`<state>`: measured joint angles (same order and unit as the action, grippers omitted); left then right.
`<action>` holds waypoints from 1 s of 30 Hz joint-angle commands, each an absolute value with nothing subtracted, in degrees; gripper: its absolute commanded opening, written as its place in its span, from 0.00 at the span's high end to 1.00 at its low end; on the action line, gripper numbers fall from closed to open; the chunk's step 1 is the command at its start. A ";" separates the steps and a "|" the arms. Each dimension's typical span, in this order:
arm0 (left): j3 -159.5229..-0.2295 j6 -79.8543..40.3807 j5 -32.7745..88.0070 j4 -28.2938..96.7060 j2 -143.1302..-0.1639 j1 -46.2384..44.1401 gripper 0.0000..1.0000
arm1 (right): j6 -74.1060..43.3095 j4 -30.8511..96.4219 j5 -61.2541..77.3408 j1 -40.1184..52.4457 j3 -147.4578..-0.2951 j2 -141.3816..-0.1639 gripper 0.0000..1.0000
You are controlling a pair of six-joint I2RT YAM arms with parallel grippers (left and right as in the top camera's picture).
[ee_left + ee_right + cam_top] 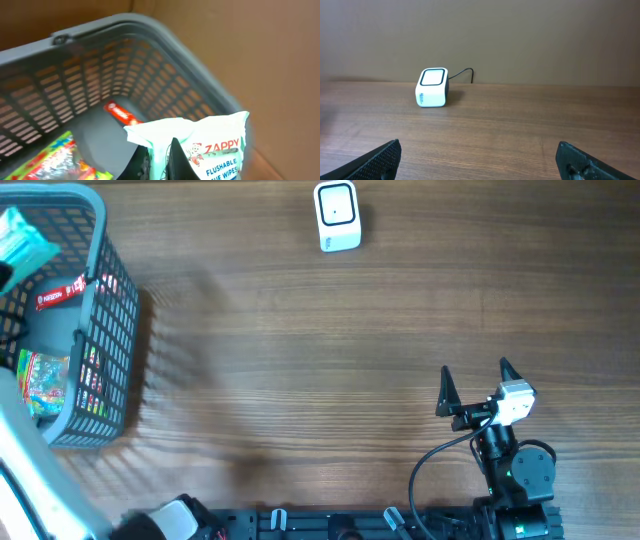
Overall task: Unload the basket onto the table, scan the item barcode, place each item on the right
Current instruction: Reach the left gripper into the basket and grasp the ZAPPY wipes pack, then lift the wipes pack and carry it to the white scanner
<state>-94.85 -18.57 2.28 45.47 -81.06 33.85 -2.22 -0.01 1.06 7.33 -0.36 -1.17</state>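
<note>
At the far left of the overhead frame, the grey basket (100, 330) holds a colourful sweet bag (45, 380), a red tube (60, 295) and, towards the upper left corner, the wipes pack (215, 145). In the left wrist view, the left gripper (162, 155) is pinched tight on that pack's edge, inside the basket. Whether the pack is clear of the basket floor is hard to tell. At top centre of the wooden table (300, 330) stands the white scanner (337, 215), well apart from the basket. At lower right, the right gripper (476, 370) has its jaws spread wide, holding nothing, and faces the scanner.
</note>
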 commanded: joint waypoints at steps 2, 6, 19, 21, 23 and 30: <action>-95.18 -15.94 -15.20 46.57 -73.65 20.62 0.96 | -1.48 -0.32 0.97 7.42 -0.30 -1.02 0.00; -95.15 -10.07 -28.25 46.81 -71.72 4.01 0.96 | -1.50 -0.32 0.97 7.42 -0.30 -1.02 0.01; -94.83 -10.44 -57.65 50.89 -99.79 -33.87 0.96 | -1.50 -0.32 0.97 7.42 -0.30 -1.02 0.00; -94.83 -12.53 -58.61 51.03 -105.16 -36.14 0.96 | -1.48 -0.32 0.97 7.42 -0.30 -1.02 0.00; -94.83 -14.61 -58.59 51.99 -111.96 -38.41 0.96 | -1.50 -0.32 0.97 7.42 -0.30 -1.02 0.00; -94.80 -20.10 -52.36 56.75 -123.81 -44.88 0.96 | -1.50 -0.32 0.97 7.42 -0.30 -1.02 0.00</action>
<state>-94.52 -16.88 -55.57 56.84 -121.71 -42.17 -2.22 -0.01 1.06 7.33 -0.36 -1.17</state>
